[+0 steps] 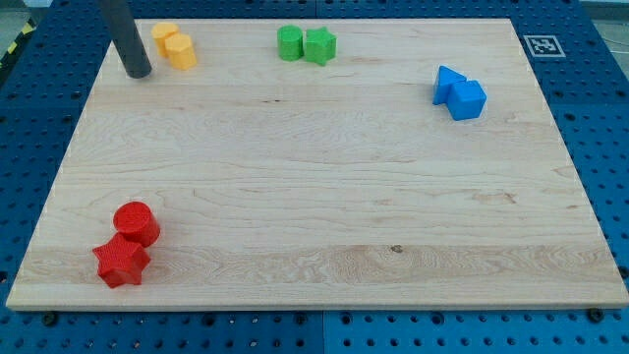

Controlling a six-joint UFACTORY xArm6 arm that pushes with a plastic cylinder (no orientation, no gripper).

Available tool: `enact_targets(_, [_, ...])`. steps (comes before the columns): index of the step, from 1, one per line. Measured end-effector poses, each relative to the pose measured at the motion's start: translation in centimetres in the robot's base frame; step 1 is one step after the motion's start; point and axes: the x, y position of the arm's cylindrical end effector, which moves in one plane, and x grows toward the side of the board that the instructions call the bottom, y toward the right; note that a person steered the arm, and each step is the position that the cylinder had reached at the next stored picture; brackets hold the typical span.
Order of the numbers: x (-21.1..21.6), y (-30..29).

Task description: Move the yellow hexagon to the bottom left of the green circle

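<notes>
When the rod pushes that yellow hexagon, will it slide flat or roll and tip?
The yellow hexagon looks squat and flat-based, so it probably slides rather than tips. It touches another yellow block, which may get dragged along. My tip sits at its left; an off-centre push could spin it.

A pale wooden board (324, 197) is lying on a blue perforated metal table (600, 88) beside a printed marker tag (543, 45), suggesting a robotics lab.

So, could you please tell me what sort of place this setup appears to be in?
Probably a robotics lab bench: a wooden board sits on a blue perforated table, a printed marker tag is fixed at the board's corner, and my tip stands left of the yellow blocks.
</notes>
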Motion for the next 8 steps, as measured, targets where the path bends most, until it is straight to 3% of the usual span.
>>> enact_targets(3, [-3.2,0.2])
enact_targets(5, [-3.3,5.6])
enact_targets(8, [-3.3,9.0])
